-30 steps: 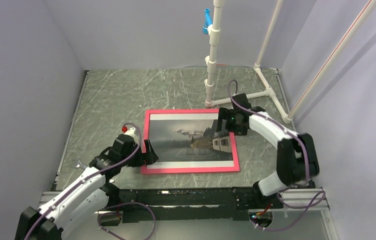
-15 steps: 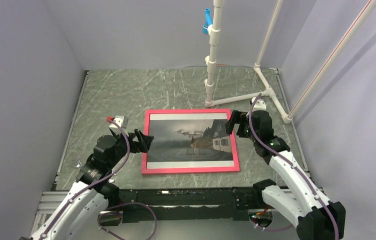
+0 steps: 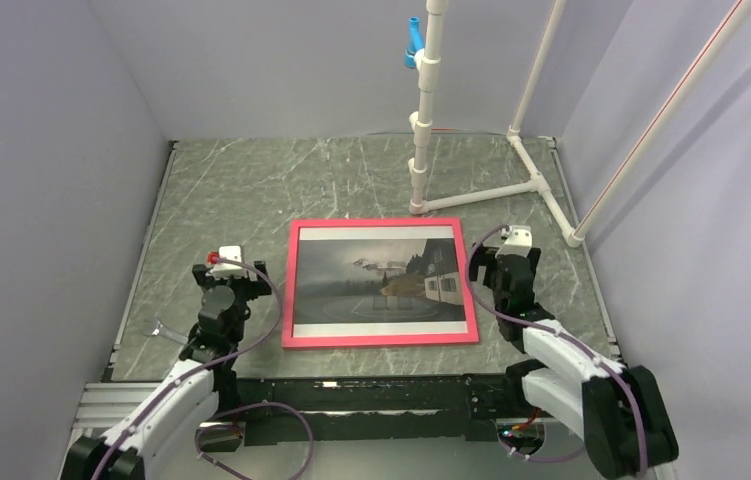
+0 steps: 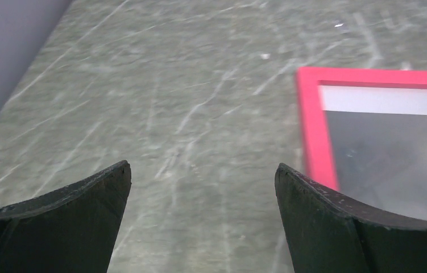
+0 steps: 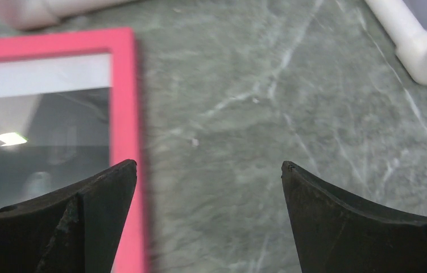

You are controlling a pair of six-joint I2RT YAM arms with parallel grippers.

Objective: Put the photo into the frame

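The dark grey cloudy landscape photo (image 3: pixel 381 285) lay inside the thin salmon-red rectangular frame (image 3: pixel 379 341) on the green marbled counter (image 3: pixel 251 190), the task seemingly done, with the left gripper (image 4: pixel 202 166) and right gripper (image 5: pixel 209 164) flanking it, jaws spread and empty.

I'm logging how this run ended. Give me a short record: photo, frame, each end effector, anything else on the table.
photo: face up inside the frame, white bands at top and bottom
frame: flat on the table, pink-red border showing all round the photo
left end effector: open, empty, left of the frame, not touching it
right end effector: open, empty, right of the frame, not touching it
other: white pipe stand behind the frame
task: looks done
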